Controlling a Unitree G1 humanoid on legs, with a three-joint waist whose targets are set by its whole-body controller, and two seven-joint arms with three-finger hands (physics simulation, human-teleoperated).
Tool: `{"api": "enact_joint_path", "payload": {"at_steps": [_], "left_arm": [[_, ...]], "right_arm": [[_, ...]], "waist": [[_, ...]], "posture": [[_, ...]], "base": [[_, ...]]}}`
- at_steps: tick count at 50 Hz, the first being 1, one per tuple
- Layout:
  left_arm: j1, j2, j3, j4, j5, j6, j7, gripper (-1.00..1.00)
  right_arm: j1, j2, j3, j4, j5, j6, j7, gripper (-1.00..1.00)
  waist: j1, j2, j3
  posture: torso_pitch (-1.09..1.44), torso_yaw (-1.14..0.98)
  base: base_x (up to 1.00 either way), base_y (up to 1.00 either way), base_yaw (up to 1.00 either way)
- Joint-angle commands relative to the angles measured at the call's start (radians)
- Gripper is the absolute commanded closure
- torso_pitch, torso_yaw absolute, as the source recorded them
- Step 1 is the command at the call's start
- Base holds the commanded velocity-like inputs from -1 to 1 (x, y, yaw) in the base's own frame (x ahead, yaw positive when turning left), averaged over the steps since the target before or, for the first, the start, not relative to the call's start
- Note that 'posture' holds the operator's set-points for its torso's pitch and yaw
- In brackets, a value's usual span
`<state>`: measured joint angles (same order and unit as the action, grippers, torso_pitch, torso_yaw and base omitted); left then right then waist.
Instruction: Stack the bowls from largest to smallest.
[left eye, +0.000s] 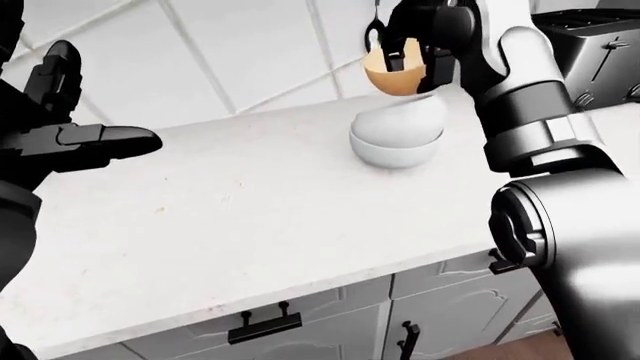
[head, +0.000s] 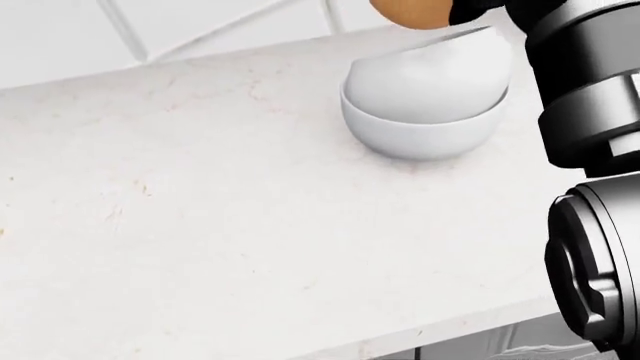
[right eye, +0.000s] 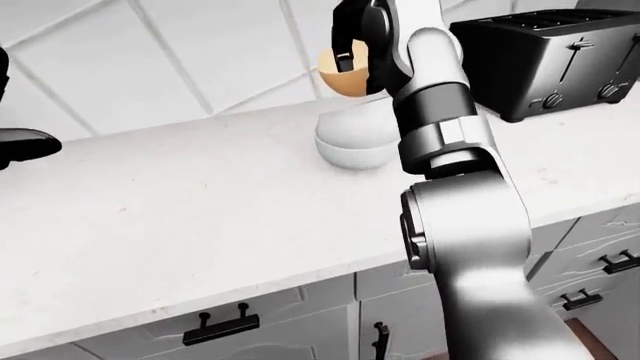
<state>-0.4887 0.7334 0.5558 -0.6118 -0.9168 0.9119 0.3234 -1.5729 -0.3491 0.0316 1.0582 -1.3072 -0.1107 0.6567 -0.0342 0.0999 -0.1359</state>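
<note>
A white bowl (left eye: 394, 152) stands on the counter (left eye: 250, 210), and a second white bowl (left eye: 400, 121) rests in it, tilted. Right above this pair hangs a small orange bowl (left eye: 393, 76), its rim gripped from above by my right hand (left eye: 402, 51), which is shut on it. The head view shows the white pair (head: 420, 105) close up, with only the orange bowl's bottom (head: 410, 10) at the top edge. My left hand (left eye: 90, 139) hovers open over the counter's left side in the left-eye view, holding nothing.
A black toaster (right eye: 545, 60) stands on the counter to the right of the bowls. A tiled wall (left eye: 220, 52) rises behind. Cabinet drawers with dark handles (left eye: 265, 326) lie below the counter's near edge. My right forearm (right eye: 440, 112) partly covers the stack in the right-eye view.
</note>
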Motion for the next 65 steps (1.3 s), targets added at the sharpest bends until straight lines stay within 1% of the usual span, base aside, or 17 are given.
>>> {"api": "enact_joint_path", "payload": {"at_steps": [1, 4, 8, 9, 10, 14, 25, 27, 32, 35, 41, 42, 45, 46, 51, 60, 65], "left_arm": [[-0.021, 0.017, 0.013, -0.011, 0.008, -0.029, 0.003, -1.00], [-0.025, 0.019, 0.016, -0.011, 0.002, -0.024, 0.008, -1.00], [-0.026, 0.024, 0.021, -0.013, -0.006, -0.023, 0.013, -1.00], [-0.027, 0.026, 0.021, -0.013, -0.009, -0.022, 0.015, -1.00], [-0.030, 0.027, 0.024, -0.014, -0.015, -0.019, 0.020, -1.00], [-0.041, 0.037, 0.017, -0.007, -0.023, -0.021, 0.030, -1.00], [-0.042, 0.051, 0.015, 0.008, -0.031, -0.033, 0.038, -1.00], [-0.038, 0.046, 0.010, 0.004, -0.026, -0.038, 0.039, -1.00], [-0.029, 0.038, 0.007, 0.003, -0.015, -0.045, 0.032, -1.00], [-0.022, 0.033, 0.012, 0.002, -0.009, -0.047, 0.026, -1.00], [-0.026, 0.031, 0.013, -0.002, -0.008, -0.042, 0.028, -1.00], [-0.027, 0.032, 0.011, -0.001, -0.006, -0.042, 0.027, -1.00], [-0.035, 0.033, 0.010, -0.001, -0.011, -0.037, 0.031, -1.00], [-0.040, 0.036, 0.011, 0.000, -0.014, -0.035, 0.033, -1.00], [-0.043, 0.044, 0.013, 0.007, -0.019, -0.036, 0.033, -1.00], [-0.048, 0.046, 0.008, 0.003, -0.023, -0.034, 0.041, -1.00], [-0.057, 0.043, -0.002, -0.006, -0.029, -0.027, 0.053, -1.00]], "right_arm": [[-0.043, -0.011, -0.010, -0.042, 0.007, -0.002, -0.017, 0.73], [-0.041, -0.015, -0.010, -0.062, 0.009, -0.005, 0.008, 0.60], [-0.038, -0.020, -0.013, -0.081, 0.012, -0.008, 0.031, 0.51], [-0.036, -0.020, -0.014, -0.087, 0.013, -0.008, 0.038, 0.44], [-0.035, -0.022, -0.015, -0.094, 0.014, -0.008, 0.042, 0.41], [-0.024, -0.030, -0.019, -0.108, 0.016, -0.010, 0.053, 0.27], [-0.012, -0.032, -0.028, -0.137, 0.033, -0.007, 0.075, 0.27], [0.002, -0.024, -0.029, -0.147, 0.040, -0.007, 0.065, 0.29], [0.034, -0.009, -0.022, -0.117, 0.045, -0.006, 0.004, 0.33], [0.050, -0.006, -0.020, -0.124, 0.048, -0.001, 0.007, 0.34], [0.051, -0.015, -0.021, -0.142, 0.052, 0.000, 0.029, 0.18], [0.048, -0.018, -0.022, -0.147, 0.052, -0.001, 0.037, 0.07], [0.049, -0.023, -0.025, -0.165, 0.053, 0.002, 0.053, -0.07], [0.051, -0.023, -0.025, -0.161, 0.054, 0.001, 0.049, -0.16], [0.059, -0.021, -0.024, -0.159, 0.054, 0.001, 0.047, -0.32], [0.044, -0.040, -0.033, -0.196, 0.058, -0.003, 0.083, -0.28], [0.041, -0.063, -0.048, -0.278, 0.075, -0.005, 0.143, -0.27]], "waist": [[-0.001, 0.000, -0.019], [0.000, 0.000, -0.019], [-0.001, 0.000, -0.016], [-0.001, 0.000, -0.016], [-0.001, 0.000, -0.016], [-0.002, 0.000, -0.015], [-0.005, 0.002, -0.017], [-0.005, 0.002, -0.017], [-0.007, 0.002, -0.020], [-0.007, 0.001, -0.023], [-0.005, -0.001, -0.023], [-0.004, -0.001, -0.023], [-0.003, -0.002, -0.022], [-0.003, -0.002, -0.022], [-0.004, -0.002, -0.023], [-0.004, -0.001, -0.022], [-0.004, -0.003, -0.019]], "posture": [[-0.27, 0.00], [-0.27, 0.00], [-0.27, 0.00], [-0.27, 0.00], [-0.27, 0.00], [-0.27, 0.00], [-0.27, 0.00], [-0.27, 0.00], [-0.27, 0.00], [-0.27, 0.00], [-0.27, 0.00], [-0.27, 0.00], [-0.27, 0.00], [-0.27, 0.00], [-0.27, 0.00], [-0.27, 0.00], [-0.27, 0.00]], "base": [[0.00, 0.00, 0.00], [0.00, 0.00, 0.00], [0.00, 0.00, 0.00], [0.00, 0.00, 0.00], [0.00, 0.00, 0.00], [0.00, 0.00, 0.00], [0.00, 0.00, 0.00], [0.00, 0.00, 0.00], [0.00, 0.00, 0.00], [0.00, 0.00, 0.00], [0.00, 0.00, 0.00], [0.00, 0.00, 0.00], [0.00, 0.00, 0.00], [0.00, 0.00, 0.00], [0.00, 0.00, 0.00], [0.00, 0.00, 0.00], [0.00, 0.00, 0.00]]}}
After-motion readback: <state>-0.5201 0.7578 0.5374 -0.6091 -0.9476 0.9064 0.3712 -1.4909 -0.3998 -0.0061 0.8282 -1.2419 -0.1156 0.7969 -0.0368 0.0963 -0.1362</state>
